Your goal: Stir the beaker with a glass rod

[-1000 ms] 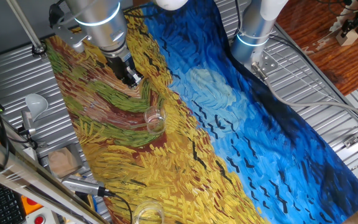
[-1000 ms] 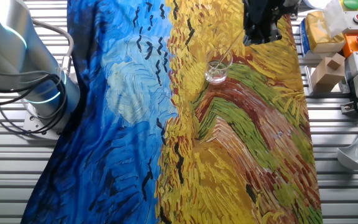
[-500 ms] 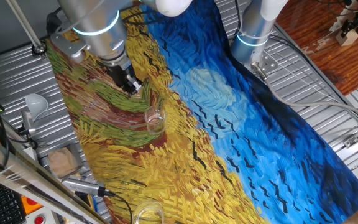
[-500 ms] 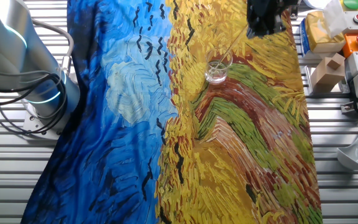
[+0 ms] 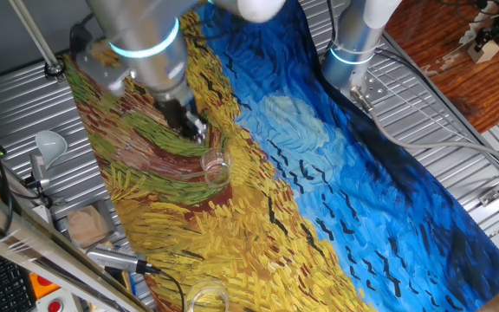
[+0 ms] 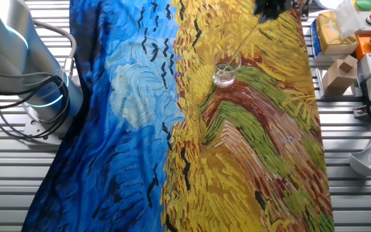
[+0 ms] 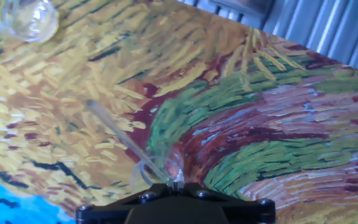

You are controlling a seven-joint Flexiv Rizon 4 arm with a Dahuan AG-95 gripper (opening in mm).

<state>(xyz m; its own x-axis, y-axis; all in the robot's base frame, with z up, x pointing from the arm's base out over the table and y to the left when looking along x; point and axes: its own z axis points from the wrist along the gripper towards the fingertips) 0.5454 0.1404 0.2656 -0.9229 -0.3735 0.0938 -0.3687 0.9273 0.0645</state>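
Gripper (image 5: 191, 126) closed on glass rod (image 6: 240, 44) — slanting down into beaker (image 6: 225, 73) upright on painted-cloth surface (image 6: 269, 148); wider glass vessel (image 5: 206, 297), white funnel (image 5: 48, 145), cardboard block (image 6: 338, 72) well apart.

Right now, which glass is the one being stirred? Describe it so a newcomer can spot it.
Start at the painted cloth covering the table. On its yellow wheat part, just below the gripper, stands the beaker, a small clear glass. Unlike the other clear glass at the cloth's edge, it has the glass rod slanting into it.
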